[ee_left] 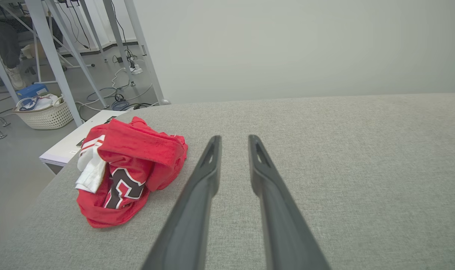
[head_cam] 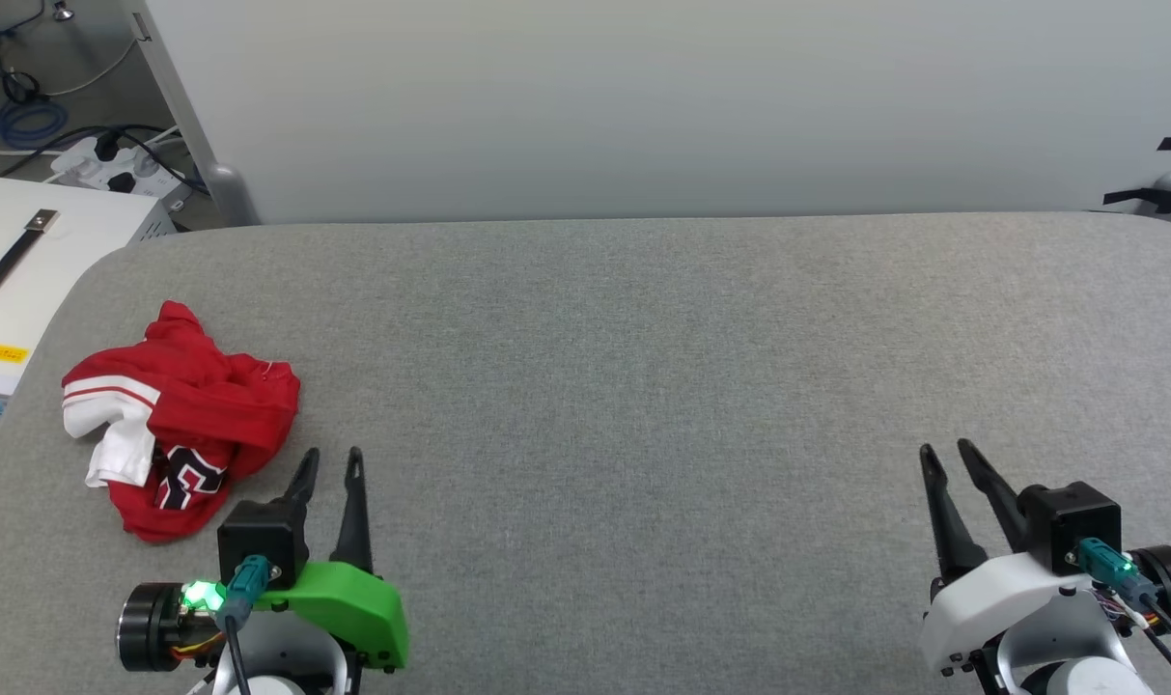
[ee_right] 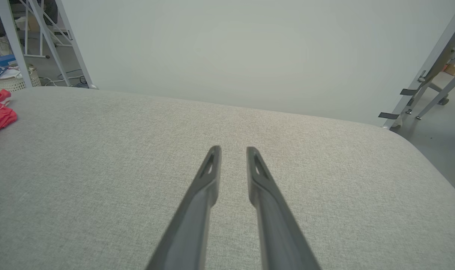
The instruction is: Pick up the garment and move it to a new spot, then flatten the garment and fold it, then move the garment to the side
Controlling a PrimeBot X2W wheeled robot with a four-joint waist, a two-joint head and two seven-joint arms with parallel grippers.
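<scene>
Looking at your left gripper (head_cam: 330,456): fingers slightly apart, empty, just beside the crumpled garment (head_cam: 199,405) (red, on grey table (head_cam: 643,386)); right gripper (head_cam: 943,447) likewise apart, well away.

Grey padded table (head_cam: 643,338); pale wall (head_cam: 643,97)

Grey fabric-topped bench (head_cam: 643,386) w/ rounded corners, red n white tee (head_cam: 209,405) lying crumpled by its left edge.
</scene>
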